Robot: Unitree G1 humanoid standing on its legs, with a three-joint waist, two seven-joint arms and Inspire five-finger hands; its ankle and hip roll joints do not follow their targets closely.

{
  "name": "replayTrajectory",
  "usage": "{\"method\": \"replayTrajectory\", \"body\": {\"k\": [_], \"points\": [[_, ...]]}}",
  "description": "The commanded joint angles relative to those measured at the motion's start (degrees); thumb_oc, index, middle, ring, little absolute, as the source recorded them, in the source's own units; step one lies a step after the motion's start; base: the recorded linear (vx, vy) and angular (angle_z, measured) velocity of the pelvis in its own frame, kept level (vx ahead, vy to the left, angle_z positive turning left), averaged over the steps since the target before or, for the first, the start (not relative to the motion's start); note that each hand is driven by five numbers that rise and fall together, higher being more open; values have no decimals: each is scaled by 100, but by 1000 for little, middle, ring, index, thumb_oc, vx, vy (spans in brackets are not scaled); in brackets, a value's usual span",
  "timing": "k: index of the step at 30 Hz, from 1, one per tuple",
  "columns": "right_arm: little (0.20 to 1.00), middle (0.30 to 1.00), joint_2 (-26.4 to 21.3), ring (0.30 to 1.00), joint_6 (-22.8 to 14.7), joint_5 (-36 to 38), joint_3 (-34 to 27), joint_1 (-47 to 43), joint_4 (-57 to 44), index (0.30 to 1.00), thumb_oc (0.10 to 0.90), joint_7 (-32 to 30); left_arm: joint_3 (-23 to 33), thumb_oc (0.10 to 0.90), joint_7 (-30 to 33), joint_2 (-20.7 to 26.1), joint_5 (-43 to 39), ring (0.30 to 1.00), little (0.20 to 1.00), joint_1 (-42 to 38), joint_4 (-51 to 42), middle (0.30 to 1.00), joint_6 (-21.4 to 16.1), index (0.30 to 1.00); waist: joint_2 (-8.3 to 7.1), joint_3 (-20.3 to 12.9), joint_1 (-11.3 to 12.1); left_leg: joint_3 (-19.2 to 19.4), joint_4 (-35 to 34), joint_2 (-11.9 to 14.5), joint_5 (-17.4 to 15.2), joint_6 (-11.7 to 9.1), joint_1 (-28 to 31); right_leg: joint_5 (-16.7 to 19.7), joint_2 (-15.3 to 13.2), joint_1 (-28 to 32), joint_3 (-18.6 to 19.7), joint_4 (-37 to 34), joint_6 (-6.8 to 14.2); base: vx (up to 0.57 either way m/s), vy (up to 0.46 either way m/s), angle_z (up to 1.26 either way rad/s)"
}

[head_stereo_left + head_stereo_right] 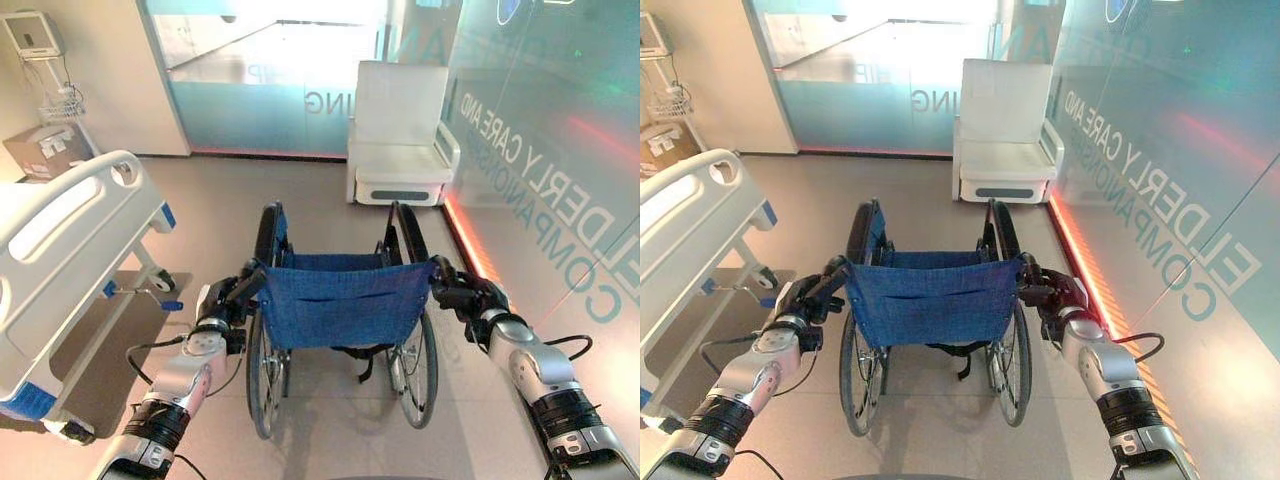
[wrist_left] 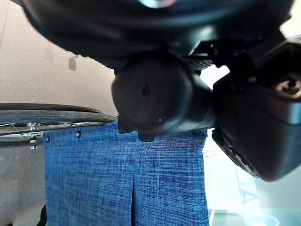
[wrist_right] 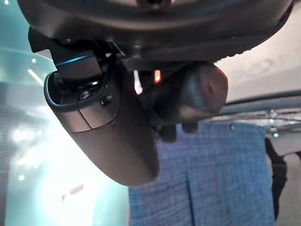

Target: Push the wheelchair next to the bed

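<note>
Both hands, left (image 1: pixel 228 300) and right (image 1: pixel 462 293), curled round wheelchair (image 1: pixel 338 300) push handles, bed (image 1: pixel 70 250) left.

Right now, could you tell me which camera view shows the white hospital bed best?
The left eye view: the white hospital bed shows its footboard, side rail and base. The right eye view crops it at the edge. Both wrist views show the wheelchair's blue fabric backrest instead.

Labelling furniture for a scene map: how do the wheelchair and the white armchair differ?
The wheelchair has a blue fabric back and large spoked wheels; the white armchair is boxy, with no wheels visible. The wheelchair shows its back, gripped by the left hand and right hand; the armchair faces the camera, by the glass wall. Both are unoccupied.
</note>
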Motion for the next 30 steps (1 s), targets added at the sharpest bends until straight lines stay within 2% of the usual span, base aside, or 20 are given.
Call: {"method": "replayTrajectory", "body": {"k": [1, 12, 16, 19, 22, 24, 26, 29, 30], "points": [[300, 300, 424, 300, -411, 160, 491, -860, -320, 300, 400, 873, -482, 400, -734, -1408, -826, 300, 300, -592, -578, 300, -628, 300, 175, -124, -37, -532, 180, -146, -178, 36, -71, -162, 413, 207, -539, 251, -377, 94, 97, 1], [300, 300, 416, 300, -605, -57, 660, -1092, 22, 300, 400, 917, -531, 400, -795, -1278, -540, 300, 300, -947, -160, 300, -635, 300, 165, -71, -28, -587, 573, -295, -351, 157, -219, -214, 229, 54, -437, 612, -312, 82, 95, 0], [300, 300, 371, 300, -629, -58, 729, -1320, 251, 300, 400, 952, -510, 400, -718, -1138, -527, 300, 300, -1234, 40, 300, -653, 300, 170, -8, -30, -654, 785, -376, -432, 229, -312, -269, 101, -88, -357, 940, -257, 90, 145, -2], [300, 300, 315, 300, -606, 20, 748, -1494, 388, 300, 400, 1013, -490, 400, -655, -1046, -602, 300, 300, -1419, 98, 300, -626, 300, 181, 70, -42, -703, 980, -409, -486, 293, -389, -347, -9, -257, -306, 1378, -236, 73, 150, -7], [300, 300, 278, 300, -578, 102, 773, -1634, 525, 300, 400, 995, -478, 400, -635, -987, -668, 300, 300, -1597, 185, 300, -620, 300, 182, 159, -75, -753, 1190, -455, -569, 371, -493, -176, -162, -591, -164, 2199, -253, 55, 137, 3], [300, 300, 176, 300, -560, 220, 806, -1738, 616, 300, 400, 989, -466, 400, -629, -931, -726, 300, 300, -1747, 265, 300, -591, 300, 203, 255, -149, -848, 1395, -463, -660, 416, -539, 48, -88, -963, 56, 3020, -313, 68, 108, 12], [300, 300, 120, 300, -527, 327, 859, -1929, 803, 300, 400, 1027, -410, 400, -600, -923, -741, 300, 300, -1899, 441, 300, -575, 300, 193, 318, -178, -872, 1503, -492, -752, 423, -522, 253, -123, -1269, 96, 3322, -335, 163, 38, 10], [300, 300, 109, 300, -501, 399, 885, -2154, 1076, 300, 400, 1120, -333, 400, -536, -953, -757, 300, 300, -2022, 608, 300, -563, 300, 120, 357, -198, -929, 1551, -594, -879, 382, -393, 531, -183, -1468, -20, 2703, -273, 240, -74, -4], [300, 300, 71, 300, -490, 445, 864, -2187, 1094, 300, 400, 1158, -315, 400, -529, -915, -778, 300, 300, -2025, 618, 300, -569, 300, 41, 374, -211, -1011, 1599, -708, -1014, 343, -311, 674, -185, -1591, -107, 1985, -168, 329, -168, -13]]}}
